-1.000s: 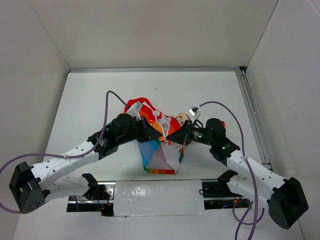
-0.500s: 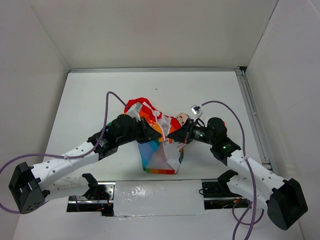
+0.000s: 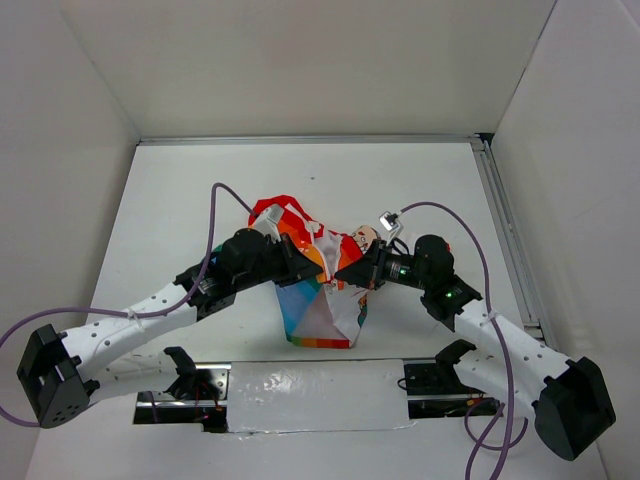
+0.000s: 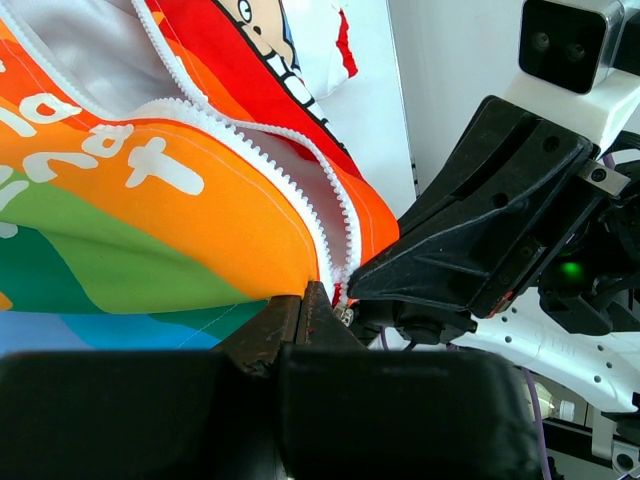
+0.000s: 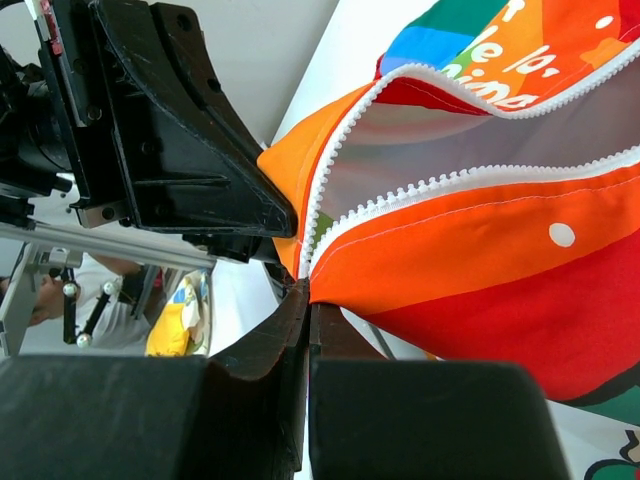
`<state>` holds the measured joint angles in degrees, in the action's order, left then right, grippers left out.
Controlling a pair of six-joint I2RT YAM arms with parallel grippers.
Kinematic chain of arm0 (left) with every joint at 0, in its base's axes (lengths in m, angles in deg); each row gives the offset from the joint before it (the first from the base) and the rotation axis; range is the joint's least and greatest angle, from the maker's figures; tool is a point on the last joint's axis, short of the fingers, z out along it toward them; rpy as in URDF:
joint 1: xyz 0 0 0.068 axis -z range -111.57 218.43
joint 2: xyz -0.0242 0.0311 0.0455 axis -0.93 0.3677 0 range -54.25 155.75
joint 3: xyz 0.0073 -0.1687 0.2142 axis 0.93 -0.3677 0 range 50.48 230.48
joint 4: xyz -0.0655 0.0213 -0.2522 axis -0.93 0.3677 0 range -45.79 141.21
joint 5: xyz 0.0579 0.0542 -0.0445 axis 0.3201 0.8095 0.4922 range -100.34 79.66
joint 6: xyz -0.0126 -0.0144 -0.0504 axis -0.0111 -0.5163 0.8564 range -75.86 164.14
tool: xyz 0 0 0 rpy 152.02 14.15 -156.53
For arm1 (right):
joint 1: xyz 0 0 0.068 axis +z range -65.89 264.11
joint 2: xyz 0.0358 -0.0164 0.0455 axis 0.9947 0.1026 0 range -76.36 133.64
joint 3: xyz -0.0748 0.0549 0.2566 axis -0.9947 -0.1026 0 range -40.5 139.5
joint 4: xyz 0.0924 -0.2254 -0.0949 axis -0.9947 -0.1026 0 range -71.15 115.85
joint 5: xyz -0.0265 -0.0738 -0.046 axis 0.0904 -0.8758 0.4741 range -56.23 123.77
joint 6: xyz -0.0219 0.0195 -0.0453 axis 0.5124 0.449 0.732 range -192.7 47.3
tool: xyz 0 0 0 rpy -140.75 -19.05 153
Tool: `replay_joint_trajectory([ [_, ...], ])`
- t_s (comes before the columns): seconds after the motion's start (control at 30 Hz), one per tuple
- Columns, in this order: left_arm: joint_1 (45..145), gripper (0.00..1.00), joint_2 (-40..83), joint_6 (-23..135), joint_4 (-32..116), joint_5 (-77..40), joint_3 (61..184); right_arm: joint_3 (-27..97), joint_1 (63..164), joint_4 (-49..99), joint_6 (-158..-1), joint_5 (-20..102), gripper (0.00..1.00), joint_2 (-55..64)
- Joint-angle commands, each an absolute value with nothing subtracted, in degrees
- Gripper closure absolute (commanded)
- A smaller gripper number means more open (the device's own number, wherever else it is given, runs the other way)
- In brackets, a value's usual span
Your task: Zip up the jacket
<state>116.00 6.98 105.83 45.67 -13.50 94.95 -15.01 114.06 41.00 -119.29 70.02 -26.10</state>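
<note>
The jacket (image 3: pixel 322 300) lies mid-table, white with rainbow panels and red trim, bunched up between the two arms. My left gripper (image 3: pixel 310 263) is shut on the jacket's orange front edge beside the white zipper teeth (image 4: pixel 318 205); its jaws (image 4: pixel 303 296) are pressed together on the fabric. My right gripper (image 3: pixel 346 272) is shut on the opposite orange edge (image 5: pixel 480 250) right at the zipper teeth (image 5: pixel 330 190); its jaws (image 5: pixel 308 297) are closed. The two grippers face each other, almost touching, at the point where the two open zipper rows meet. The cartoon print (image 4: pixel 262 30) shows partly.
The right arm's black fingers (image 4: pixel 470 230) fill the right of the left wrist view. The left arm's fingers (image 5: pixel 190 150) fill the upper left of the right wrist view. White walls enclose the table (image 3: pixel 180 200); a metal rail (image 3: pixel 505 230) runs along its right side.
</note>
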Motion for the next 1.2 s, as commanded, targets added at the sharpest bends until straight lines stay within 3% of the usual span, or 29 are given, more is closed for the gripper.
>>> replay_joint_trajectory([
  [0.0, 116.4, 1.0, 5.8, 105.4, 43.1, -13.1, 95.7, -13.5, 113.7, 43.2, -118.7, 71.2, 1.0, -27.5],
  [1.17, 116.8, 1.0, 6.8, 105.4, 41.1, -18.1, 94.3, -14.9, 114.6, 52.4, -124.6, 65.8, 1.0, -25.5],
])
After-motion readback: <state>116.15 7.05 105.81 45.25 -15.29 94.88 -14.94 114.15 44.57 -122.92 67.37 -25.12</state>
